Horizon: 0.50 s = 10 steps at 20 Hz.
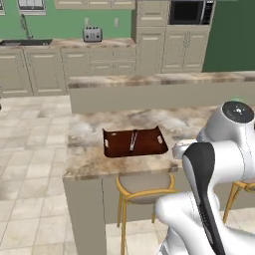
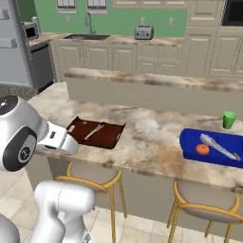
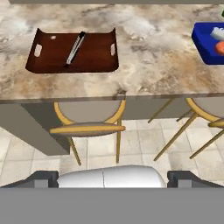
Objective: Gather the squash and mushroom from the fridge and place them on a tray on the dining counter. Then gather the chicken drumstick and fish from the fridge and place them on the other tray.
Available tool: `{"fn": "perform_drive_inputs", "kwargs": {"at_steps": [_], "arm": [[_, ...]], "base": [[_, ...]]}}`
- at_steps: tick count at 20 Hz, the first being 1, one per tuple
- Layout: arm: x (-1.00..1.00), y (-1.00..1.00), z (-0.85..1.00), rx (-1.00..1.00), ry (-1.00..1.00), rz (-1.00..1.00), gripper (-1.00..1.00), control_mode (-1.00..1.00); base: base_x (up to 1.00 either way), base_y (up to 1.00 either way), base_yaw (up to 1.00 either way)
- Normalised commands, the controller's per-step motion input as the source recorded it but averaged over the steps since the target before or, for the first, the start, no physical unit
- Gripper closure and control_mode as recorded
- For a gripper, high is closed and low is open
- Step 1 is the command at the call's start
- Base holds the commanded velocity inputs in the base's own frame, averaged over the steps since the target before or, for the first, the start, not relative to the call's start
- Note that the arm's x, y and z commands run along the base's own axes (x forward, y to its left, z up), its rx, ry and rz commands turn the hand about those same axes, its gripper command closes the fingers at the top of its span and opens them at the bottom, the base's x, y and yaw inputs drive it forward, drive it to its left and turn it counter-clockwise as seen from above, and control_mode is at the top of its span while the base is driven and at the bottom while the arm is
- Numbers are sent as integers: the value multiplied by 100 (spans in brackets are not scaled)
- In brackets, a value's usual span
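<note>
The dark brown other tray (image 1: 144, 144) (image 2: 105, 135) (image 3: 94, 54) rests on the dining counter (image 1: 94, 129) (image 2: 152, 142) (image 3: 153, 65) near its left end. A slim silver pair of tongs lies in it. At the counter's right end the blue tray (image 2: 190, 140) (image 3: 202, 43) holds an orange round piece (image 2: 202, 149) (image 3: 220, 47) and a long pale piece (image 2: 218, 146); I cannot tell which is squash or mushroom. My gripper (image 3: 113, 179) is open and empty, back from the counter's front edge. The grey fridge (image 2: 12, 47) stands far left. The chicken drumstick is out of view.
Yellow-legged stools (image 1: 144, 189) (image 2: 90, 178) (image 3: 89, 122) sit tucked under the counter's front edge. A green cup (image 2: 229, 119) stands behind the blue tray. A raised back ledge (image 1: 149, 82) runs along the counter's far side. Wall cabinets, a sink and a toaster (image 1: 92, 34) lie beyond.
</note>
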Motion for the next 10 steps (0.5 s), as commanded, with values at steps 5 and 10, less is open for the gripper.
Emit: {"fn": "perform_drive_inputs", "kwargs": {"at_steps": [5,10], "arm": [[0,0,0,0,0,0,-100,100],[0,0,0,0,0,0,-100,100]], "base": [[-36,100,6],[-20,100,9]]}}
